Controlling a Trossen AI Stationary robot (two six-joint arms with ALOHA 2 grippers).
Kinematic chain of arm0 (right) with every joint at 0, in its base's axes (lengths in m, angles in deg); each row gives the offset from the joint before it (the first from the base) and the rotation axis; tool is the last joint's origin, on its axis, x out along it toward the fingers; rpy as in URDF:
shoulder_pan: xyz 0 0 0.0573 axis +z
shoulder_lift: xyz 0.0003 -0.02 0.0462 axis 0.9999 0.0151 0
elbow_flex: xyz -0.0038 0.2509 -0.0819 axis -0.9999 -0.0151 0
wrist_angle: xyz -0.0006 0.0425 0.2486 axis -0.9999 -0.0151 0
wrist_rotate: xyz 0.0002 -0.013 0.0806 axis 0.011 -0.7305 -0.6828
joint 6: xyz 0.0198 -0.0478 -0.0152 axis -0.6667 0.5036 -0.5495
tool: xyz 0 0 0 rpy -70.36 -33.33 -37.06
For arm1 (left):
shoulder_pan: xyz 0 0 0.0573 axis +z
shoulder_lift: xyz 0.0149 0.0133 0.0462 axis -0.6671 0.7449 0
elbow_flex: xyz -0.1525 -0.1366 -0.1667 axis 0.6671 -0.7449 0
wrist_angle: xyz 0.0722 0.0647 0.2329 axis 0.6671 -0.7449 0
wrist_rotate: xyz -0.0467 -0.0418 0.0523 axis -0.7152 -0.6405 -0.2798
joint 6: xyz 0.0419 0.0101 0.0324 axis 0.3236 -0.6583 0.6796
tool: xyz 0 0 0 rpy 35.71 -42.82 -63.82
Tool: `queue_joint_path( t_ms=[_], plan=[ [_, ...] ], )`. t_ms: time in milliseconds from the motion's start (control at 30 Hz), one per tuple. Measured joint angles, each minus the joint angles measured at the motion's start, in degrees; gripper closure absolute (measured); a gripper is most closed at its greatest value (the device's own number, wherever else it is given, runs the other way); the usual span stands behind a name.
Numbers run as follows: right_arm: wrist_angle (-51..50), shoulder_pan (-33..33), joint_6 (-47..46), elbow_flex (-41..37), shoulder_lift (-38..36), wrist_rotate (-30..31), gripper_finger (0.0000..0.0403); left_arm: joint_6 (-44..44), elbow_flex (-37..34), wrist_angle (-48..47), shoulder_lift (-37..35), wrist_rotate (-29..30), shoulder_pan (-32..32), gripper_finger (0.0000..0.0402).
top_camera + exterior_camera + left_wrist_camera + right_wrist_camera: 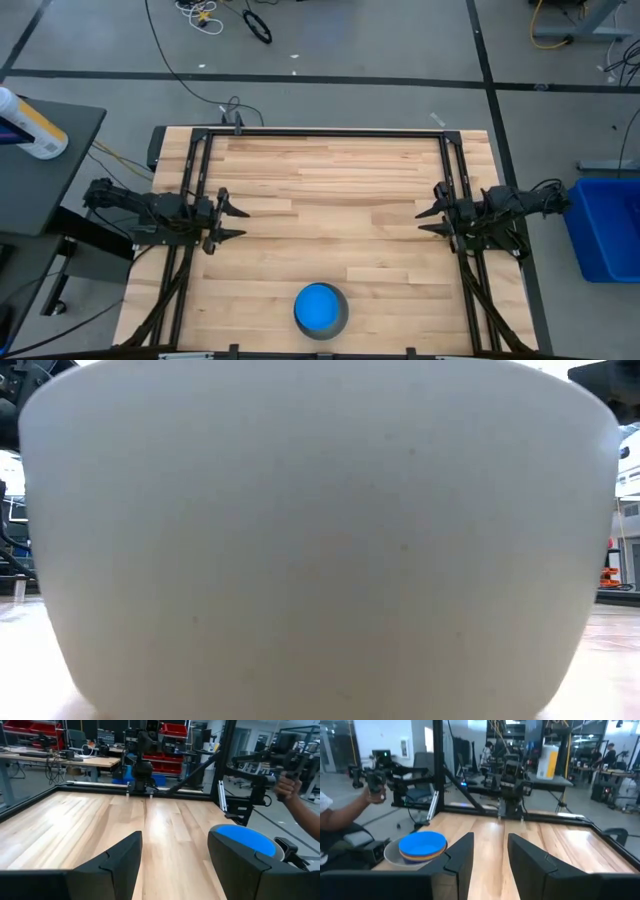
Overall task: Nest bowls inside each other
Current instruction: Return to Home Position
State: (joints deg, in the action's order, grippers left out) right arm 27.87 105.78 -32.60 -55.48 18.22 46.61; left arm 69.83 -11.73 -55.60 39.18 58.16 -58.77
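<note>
The bowls stand nested in one stack (320, 310) at the middle of the table's near edge. A light blue bowl (422, 843) lies on top, a yellow rim (420, 855) shows under it, and the pale grey bowl (320, 540) is outermost, resting on its base; its wall fills the low view. My left gripper (238, 222) stands open at the left edge, pointing level across the table. My right gripper (425, 220) stands open at the right edge, facing it. Nothing is between either pair of fingers (120, 862) (462, 852). The stack also shows in the left wrist view (247, 840).
A black frame (330, 132) runs round the wooden table. A person's hand (292, 787) holds a device beyond the near edge by the stack, also seen in the right wrist view (370, 792). A blue bin (605, 225) stands off the right side, a side table with a bottle (30, 125) off the left.
</note>
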Motion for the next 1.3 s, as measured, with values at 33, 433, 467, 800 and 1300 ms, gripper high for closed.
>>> queue_joint_path(
  t_ms=[33,433,467,800,1300],
  plan=[
    [-1.14,0.0,0.33,0.74,0.0,0.0,0.0272,-0.02,0.02,-0.08,0.0,-0.29,0.0,0.0168],
    [-1.32,0.0,2.21,0.5,0.0,-1.18,0.0274,-0.88,-0.05,-0.31,0.0,-1.45,0.0,0.0168],
    [-0.96,0.0,1.94,-0.26,0.0,-1.75,0.0274,-0.89,-0.05,-0.35,0.02,-1.85,0.0,0.0168],
    [-0.59,0.01,-7.82,-7.62,0.36,3.17,0.027,-2.15,-0.11,-0.43,0.03,-2.39,0.0,0.0168],
    [11.83,-3.03,4.74,-11.18,0.44,6.11,0.0268,-3.43,-0.18,-0.56,0.09,-2.96,0.0,0.0168]
  ],
)
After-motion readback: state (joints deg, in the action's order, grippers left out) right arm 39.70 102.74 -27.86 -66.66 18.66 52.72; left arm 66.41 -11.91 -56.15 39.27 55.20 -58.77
